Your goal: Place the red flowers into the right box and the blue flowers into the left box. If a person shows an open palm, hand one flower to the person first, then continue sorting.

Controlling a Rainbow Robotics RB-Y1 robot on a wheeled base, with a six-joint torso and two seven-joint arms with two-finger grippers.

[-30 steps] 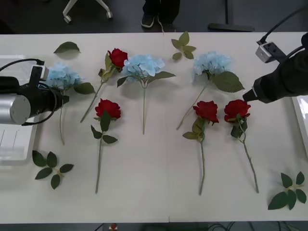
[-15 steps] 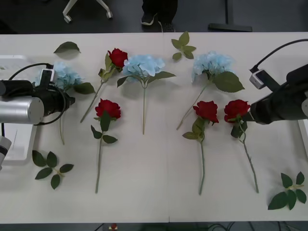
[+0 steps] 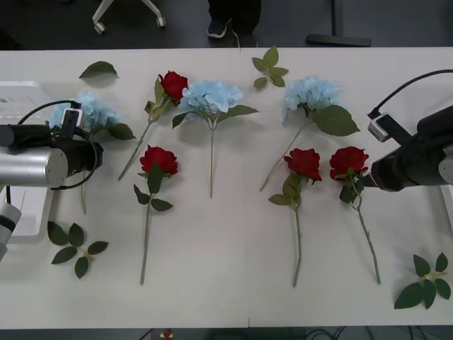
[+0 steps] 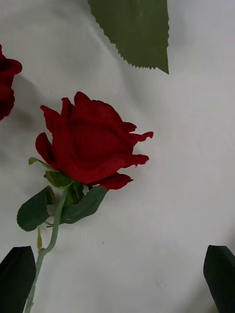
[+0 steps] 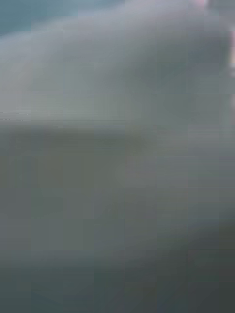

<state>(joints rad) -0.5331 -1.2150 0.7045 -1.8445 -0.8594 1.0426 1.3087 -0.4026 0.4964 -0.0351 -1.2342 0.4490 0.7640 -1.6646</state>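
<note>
Sorting barely begun: wide-spread right gripper (image 4: 117, 279) hovers over rightmost artificial red rose (image 3: 348, 162); left gripper's (image 3: 92, 152) grip cannot be told.

Even bright overhead light, soft short shadows under flowers, left wrist view a grey-blue blur

The front camera sits high above the arms and looks forward and down, taking in the whole white worktop (image 3: 233, 283) from its near edge to the dark floor beyond. The right wrist camera hangs close over the worktop, facing down at one red rose (image 4: 90, 144); that rose (image 3: 348, 163) is also seen from the front. The left wrist camera is so near something pale that nothing can be made out.
</note>
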